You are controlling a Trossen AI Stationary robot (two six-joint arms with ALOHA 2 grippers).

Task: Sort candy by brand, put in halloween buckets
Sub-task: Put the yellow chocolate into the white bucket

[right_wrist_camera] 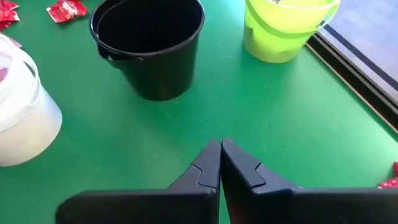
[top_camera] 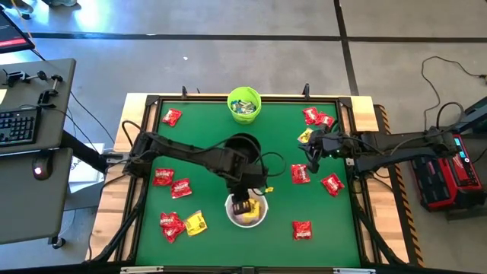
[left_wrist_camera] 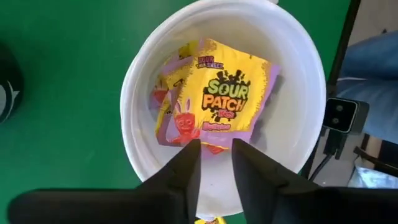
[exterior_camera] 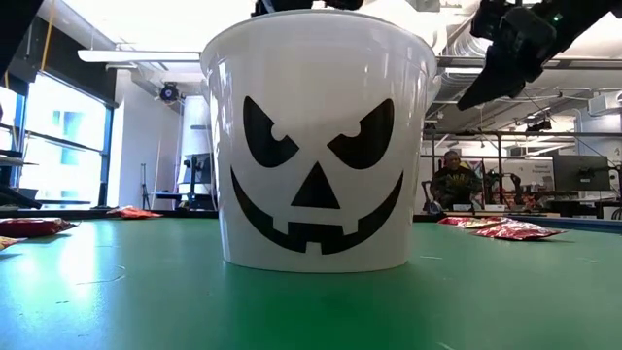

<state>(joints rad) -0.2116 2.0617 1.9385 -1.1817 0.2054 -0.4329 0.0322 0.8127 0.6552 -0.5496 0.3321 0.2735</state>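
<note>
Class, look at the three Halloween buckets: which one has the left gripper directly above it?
The white bucket, nearest the table's front edge. The left gripper hangs over its open top, above yellow Sour Patch packets. The black bucket and lime green bucket have no gripper over them.

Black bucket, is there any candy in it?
No, the right wrist view shows the black bucket with only a dark, bare inside.

Glossy white plastic bucket [left_wrist_camera: 140,106], shiny yellow foil candy packet [left_wrist_camera: 227,93], smooth green table with a slight sheen.

candy packet [left_wrist_camera: 219,99] in bucket [left_wrist_camera: 146,87]
</note>
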